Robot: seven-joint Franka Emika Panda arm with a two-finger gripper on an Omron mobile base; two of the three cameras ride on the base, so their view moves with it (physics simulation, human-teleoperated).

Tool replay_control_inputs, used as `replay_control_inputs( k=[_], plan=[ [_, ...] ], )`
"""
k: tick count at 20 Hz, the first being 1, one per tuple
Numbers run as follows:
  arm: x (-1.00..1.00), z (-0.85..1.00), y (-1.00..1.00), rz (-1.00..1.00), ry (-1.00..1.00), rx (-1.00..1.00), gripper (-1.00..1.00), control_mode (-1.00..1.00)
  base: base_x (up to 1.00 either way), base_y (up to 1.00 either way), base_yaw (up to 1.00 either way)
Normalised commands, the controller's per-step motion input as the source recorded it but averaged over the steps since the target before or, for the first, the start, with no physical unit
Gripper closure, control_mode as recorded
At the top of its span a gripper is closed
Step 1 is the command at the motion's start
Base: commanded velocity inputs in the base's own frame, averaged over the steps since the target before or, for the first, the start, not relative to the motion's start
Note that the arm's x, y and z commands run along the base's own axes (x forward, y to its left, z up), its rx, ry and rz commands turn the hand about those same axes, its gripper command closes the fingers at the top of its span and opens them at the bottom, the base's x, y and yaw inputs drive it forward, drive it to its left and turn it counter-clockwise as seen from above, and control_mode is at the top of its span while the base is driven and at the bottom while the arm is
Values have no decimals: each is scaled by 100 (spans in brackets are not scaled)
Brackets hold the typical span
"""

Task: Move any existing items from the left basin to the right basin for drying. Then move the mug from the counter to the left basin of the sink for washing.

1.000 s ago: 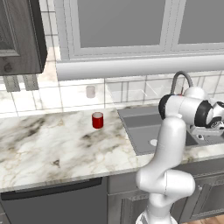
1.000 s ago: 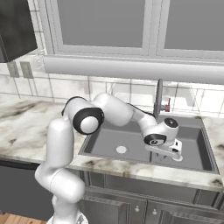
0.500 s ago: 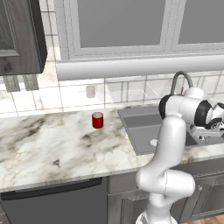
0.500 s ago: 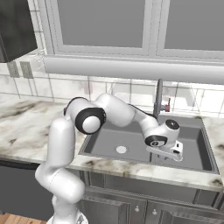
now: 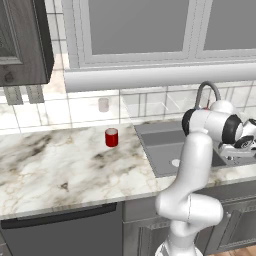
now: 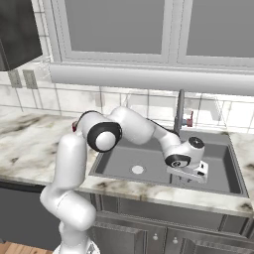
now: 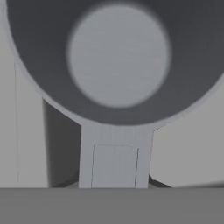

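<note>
Vessel: small grey metal cup with a stick handle [image 7: 117, 57], handle clamped in the gripper [image 6: 191, 173].
Place: over the darker right basin [image 6: 221, 171].

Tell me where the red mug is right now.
In the left base view the red mug stands upright on the marble counter, left of the sink and in front of its own pale reflection in the tiled wall.

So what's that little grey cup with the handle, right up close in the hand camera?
The grey metal cup looks like dull brushed steel: a round open bowl seen from above, dark inner wall, paler flat bottom. A straight flat handle runs from its rim down toward the gripper, which seems shut on it, though the fingertips are hidden. Beneath it lies plain grey surface, apparently the sink; whether the cup rests there or hangs above, I can't tell.
</note>
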Motion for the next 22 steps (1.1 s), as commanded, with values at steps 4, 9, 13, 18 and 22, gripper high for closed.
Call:
replay_control_inputs(
  k=[4,9,13,18,22],
  plan=[
    [10,-12,-1,1,0,0,100,-100,0,0,0],
    [20,-5,-6,1,0,0,100,-100,0,0,0],
    [27,-6,-8,3,0,0,100,-100,0,0,0],
    [27,-13,-5,3,0,0,100,-100,0,0,0],
    [21,-25,-3,3,0,0,100,-100,0,0,0]
  ],
)
